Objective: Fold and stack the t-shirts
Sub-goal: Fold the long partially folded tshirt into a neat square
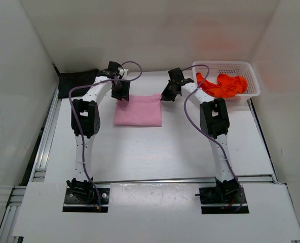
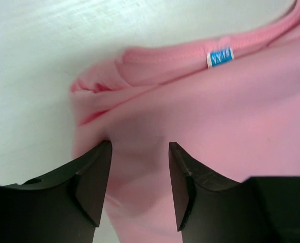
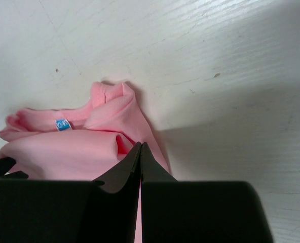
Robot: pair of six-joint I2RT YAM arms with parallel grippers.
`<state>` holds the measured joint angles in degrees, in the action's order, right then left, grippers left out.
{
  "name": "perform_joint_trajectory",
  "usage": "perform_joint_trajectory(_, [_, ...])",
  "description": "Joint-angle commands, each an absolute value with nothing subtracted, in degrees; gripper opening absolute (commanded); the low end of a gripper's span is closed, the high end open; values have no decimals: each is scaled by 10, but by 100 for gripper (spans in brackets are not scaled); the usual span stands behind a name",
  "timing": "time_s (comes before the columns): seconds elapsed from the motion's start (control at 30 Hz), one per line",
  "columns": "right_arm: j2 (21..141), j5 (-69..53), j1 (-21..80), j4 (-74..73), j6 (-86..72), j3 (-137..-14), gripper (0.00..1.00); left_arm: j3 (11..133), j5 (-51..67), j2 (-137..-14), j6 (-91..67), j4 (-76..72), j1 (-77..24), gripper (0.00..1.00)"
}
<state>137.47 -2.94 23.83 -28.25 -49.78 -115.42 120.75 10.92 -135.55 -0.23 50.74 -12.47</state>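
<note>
The pink t-shirt (image 1: pixel 138 110) lies folded toward 12 o'clock on the table (image 1: pixel 155 157) — likely soft, light and limp, best pinched at its corners. Left fingers (image 2: pixel 89 177) stand released above it; right fingers (image 3: pixel 119 195) are clenched at its edge.

Folded t-shirt (image 1: pixel 138 110) lies left of the basket (image 1: pixel 226 66).

text readable: none | label: small blue woven tag (image 2: pixel 220 56) with white characters, too blurred to read | stood on: neckline seam of soft light pink cloth t-shirt (image 2: pixel 226 126) | place: upper right of left wrist frame, left-centre of right wrist frame
</note>
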Motion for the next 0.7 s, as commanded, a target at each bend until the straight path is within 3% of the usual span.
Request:
perform_joint_trajectory(0.0, [1388,-23,236,-258,-521,-1184,0,1237,108,-1334,0,480,-106,60])
perform_joint_trajectory(0.17, [1376,-36,224,-258,-514,-1170,0,1231,108,-1303,0,475,-73,81])
perform_joint_trajectory(0.2, [1370,-41,219,-264,-506,-1170,0,1231,108,-1295,0,469,-66,81])
perform_joint_trajectory(0.23, [1356,-41,219,-264,-501,-1160,0,1223,108,-1282,0,468,-52,93])
perform_joint_trajectory(0.27, [1348,-41,212,-272,-494,-1151,0,1215,113,-1275,0,468,-45,93])
perform_joint_trajectory(0.3, [1340,-47,212,-287,-475,-1150,3,1208,127,-1269,0,468,-39,100])
perform_joint_trajectory(0.53, [1235,-78,212,-359,-357,-1067,14,1096,216,-1180,0,468,-11,100])
perform_joint_trajectory(0.6, [1201,-83,212,-367,-333,-1027,17,1064,189,-1138,0,476,-19,100])
perform_joint_trajectory(0.67, [1176,-83,212,-373,-302,-998,26,1035,114,-1070,0,476,-40,100])
